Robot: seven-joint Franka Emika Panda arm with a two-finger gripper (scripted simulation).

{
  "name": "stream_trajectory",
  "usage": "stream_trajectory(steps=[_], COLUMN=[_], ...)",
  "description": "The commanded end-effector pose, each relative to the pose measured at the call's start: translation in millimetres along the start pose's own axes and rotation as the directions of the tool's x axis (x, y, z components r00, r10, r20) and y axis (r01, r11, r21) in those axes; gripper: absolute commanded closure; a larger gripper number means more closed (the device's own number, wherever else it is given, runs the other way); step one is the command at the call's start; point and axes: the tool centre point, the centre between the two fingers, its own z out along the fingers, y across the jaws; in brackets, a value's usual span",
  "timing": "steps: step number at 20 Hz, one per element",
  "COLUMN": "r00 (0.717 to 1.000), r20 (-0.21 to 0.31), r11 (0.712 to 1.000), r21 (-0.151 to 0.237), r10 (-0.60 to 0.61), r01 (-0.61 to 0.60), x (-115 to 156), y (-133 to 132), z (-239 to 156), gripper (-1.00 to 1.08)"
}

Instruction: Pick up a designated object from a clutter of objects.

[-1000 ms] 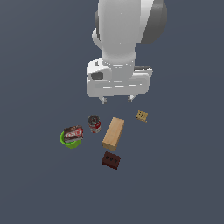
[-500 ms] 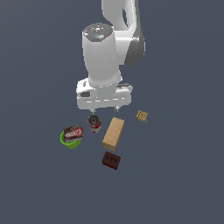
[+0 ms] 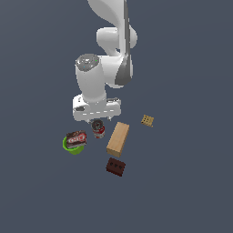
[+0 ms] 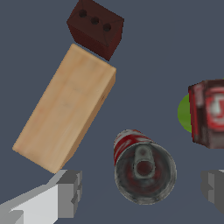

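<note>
Tool [image 4: 142, 190] spread wide, fingers [image 4: 70, 192] on either side of the can [image 4: 144, 168] and clear of it, gripping nothing. Can [image 3: 98, 129] upright on the bench [image 3: 182, 182], just below the arm's hand, between the wooden block [image 3: 118, 139] and the green bowl [image 3: 73, 146] carrying a red-labelled packet [image 3: 76, 138]. Dark holed brick [image 3: 116, 167] just beyond the block's end. Small perforated square [image 3: 147, 120] well apart, toward the exterior view's right.
</note>
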Motion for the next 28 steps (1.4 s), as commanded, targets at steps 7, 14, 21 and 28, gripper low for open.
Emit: stream_trajectory(steps=[7,14,21,28], r00=[1.000,1.000,1.000,1.000], r20=[0.003,0.004,0.004,0.003], r11=[1.000,1.000,1.000,1.000], r21=[-0.005,-0.005,-0.005,-0.005], r10=[-0.020,-0.019,-0.020,-0.020], r01=[0.020,0.019,0.020,0.020], x=[-19,-19,-20,-20], y=[15,15,15,16], z=[26,30,59,77], gripper=[-0.92,-0.92,-0.92,-0.92])
